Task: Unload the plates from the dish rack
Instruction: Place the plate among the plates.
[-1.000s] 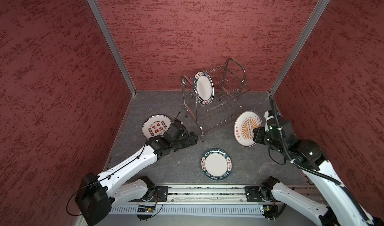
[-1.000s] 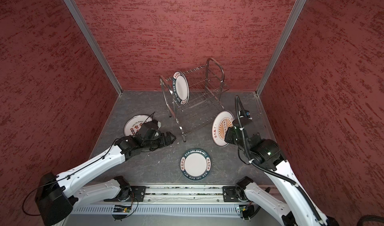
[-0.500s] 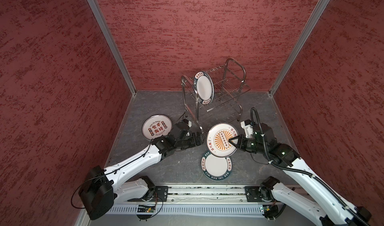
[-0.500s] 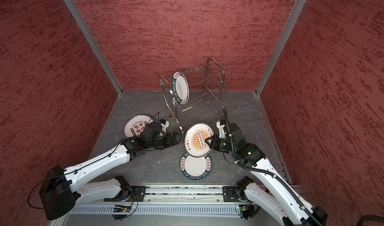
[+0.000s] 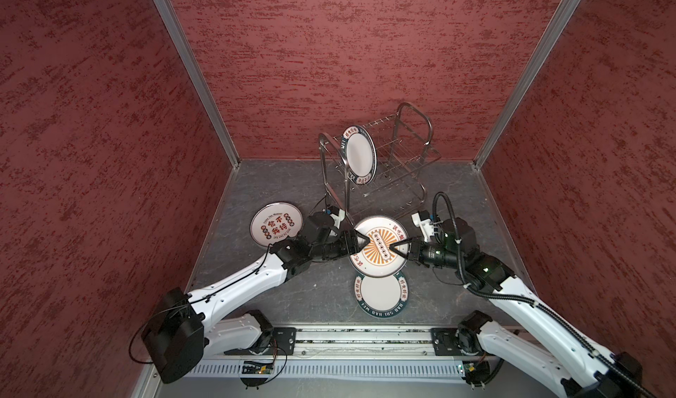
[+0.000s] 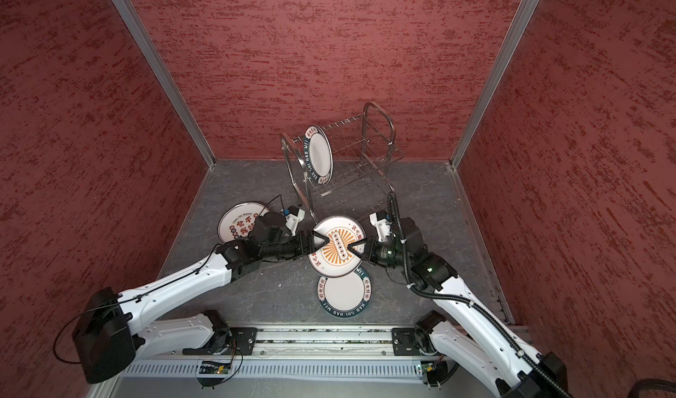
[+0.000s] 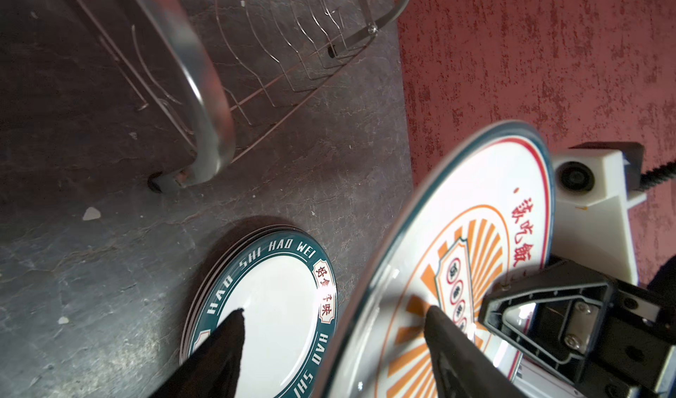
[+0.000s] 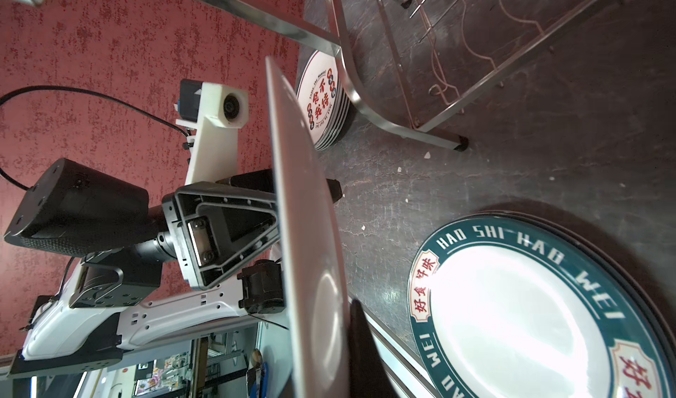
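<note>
Aloft, sunburst plate (image 5: 370, 268) in right tool (image 5: 391, 247)

orange-sunburst plate (image 5: 377, 265), teal-rimmed plate (image 5: 382, 296) (white centre)

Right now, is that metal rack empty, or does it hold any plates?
Not empty: one teal-rimmed plate stands on edge in the dish rack.

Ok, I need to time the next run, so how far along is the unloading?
Done: on the table lie a teal-rimmed stack and a red-character stack. In hand: the right tool grips the sunburst plate, while the open left tool straddles its opposite rim. Remaining: one teal-rimmed plate stands in the dish rack.
</note>
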